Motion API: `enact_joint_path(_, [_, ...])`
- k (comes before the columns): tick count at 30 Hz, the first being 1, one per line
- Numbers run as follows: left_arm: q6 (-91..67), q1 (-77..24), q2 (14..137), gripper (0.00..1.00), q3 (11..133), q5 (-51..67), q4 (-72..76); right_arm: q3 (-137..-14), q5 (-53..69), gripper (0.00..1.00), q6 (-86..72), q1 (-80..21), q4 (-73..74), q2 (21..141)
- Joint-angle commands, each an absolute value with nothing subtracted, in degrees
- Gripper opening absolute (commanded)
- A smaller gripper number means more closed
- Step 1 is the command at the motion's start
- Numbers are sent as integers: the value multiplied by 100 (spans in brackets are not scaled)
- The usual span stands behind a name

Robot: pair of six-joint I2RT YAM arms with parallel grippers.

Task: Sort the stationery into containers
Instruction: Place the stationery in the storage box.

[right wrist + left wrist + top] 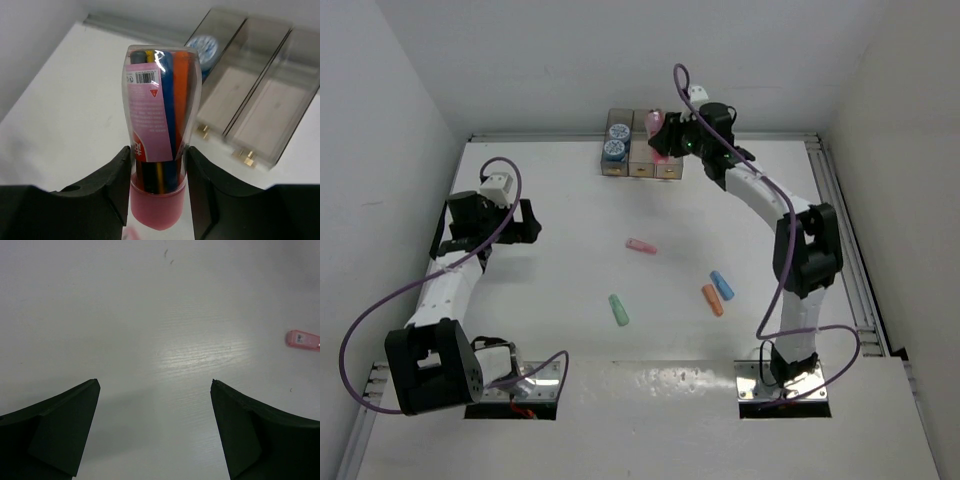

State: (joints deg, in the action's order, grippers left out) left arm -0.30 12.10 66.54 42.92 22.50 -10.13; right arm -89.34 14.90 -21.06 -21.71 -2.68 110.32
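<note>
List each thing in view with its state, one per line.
left gripper, open, empty.
right gripper, shut on pink-capped tube.
pink-capped tube, gripped near its capped end.
left bin, holds two blue-and-white cylinders.
middle bin, empty.
right bin, empty.
pink piece, loose on table.
green piece, loose on table.
orange piece, loose on table.
blue piece, loose on table.

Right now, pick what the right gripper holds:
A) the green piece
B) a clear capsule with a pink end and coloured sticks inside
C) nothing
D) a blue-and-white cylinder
B: in the right wrist view the right gripper is clamped on a clear capsule with a pink end and blue and orange sticks inside, while the green piece lies on the table.
</note>
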Motion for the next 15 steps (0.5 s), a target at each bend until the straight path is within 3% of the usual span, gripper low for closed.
enact_joint_path(1, [-97,1239,6732,100,4474,2321,-808,-9350,1450,0,-2189,-2057,-1782,11855])
enact_joint_path(15, [272,1283,6381,100,3982,2136,-1125,-11109,546,0,-2223,-2092,-3269,13833])
